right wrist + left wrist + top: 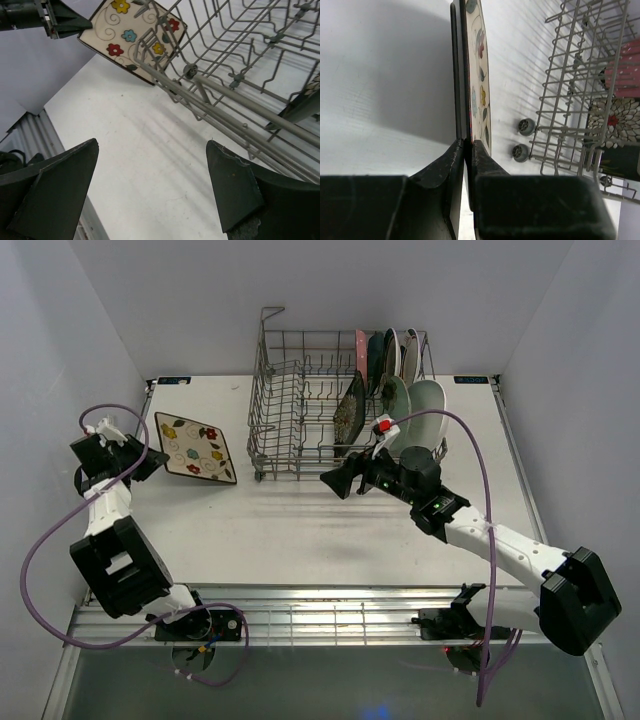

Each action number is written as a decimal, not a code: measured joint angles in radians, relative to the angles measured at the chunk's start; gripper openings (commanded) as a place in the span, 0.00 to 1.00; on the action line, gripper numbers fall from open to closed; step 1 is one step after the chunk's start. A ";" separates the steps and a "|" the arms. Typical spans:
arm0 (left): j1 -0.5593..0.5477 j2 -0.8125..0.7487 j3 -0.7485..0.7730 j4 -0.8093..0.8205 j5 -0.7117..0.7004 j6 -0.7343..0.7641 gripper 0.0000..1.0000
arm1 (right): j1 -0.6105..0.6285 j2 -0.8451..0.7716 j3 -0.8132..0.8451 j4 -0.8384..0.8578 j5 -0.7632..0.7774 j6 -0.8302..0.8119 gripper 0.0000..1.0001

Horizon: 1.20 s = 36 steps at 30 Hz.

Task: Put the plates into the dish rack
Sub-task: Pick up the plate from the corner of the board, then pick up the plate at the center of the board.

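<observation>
**user1:** Cream floral plate (195,447) – where's it sitting rn? Any text/logos anywhere?

**user2:** Outside the dish rack (300,410), just left of it. The left gripper (150,460) is pinching one corner. Left wrist cam shows the plate edge-on, jaws nearly together w/ only the rim between them. Can't tell if the low corner touches the table (300,540). Text: nothing legible. Two small blue tags (175,380) on the table's back edge, too tiny to read.

**user1:** Right side?

**user2:** Right gripper (335,482) hangs at the rack's front, jaws spread wide, holding nothing. Its wrist cam has bare tabletop between the fingers (55,185).

**user1:** Diffs btw views?

**user2:** Overhead has the loaded plates packed at the rack's right end: pink dotted plate (361,345), dark floral plate (351,410), white plate (430,405). The others overlap, hard to separate. Left wrist cam catches only the pink and dark floral ones thru the wires, but shows two small wheels (526,127) under the rack that overhead doesn't. Right wrist cam mostly cuts off the loaded end.
</observation>
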 measured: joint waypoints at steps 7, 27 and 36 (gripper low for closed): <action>0.012 -0.037 -0.055 -0.049 0.018 0.092 0.00 | 0.004 0.014 0.000 0.051 -0.080 0.053 0.94; 0.050 -0.011 -0.072 -0.177 0.150 0.248 0.00 | 0.057 0.045 -0.035 0.116 -0.161 0.121 0.94; 0.115 -0.051 -0.063 -0.342 0.201 0.402 0.00 | 0.135 0.174 -0.051 0.195 -0.182 0.178 0.95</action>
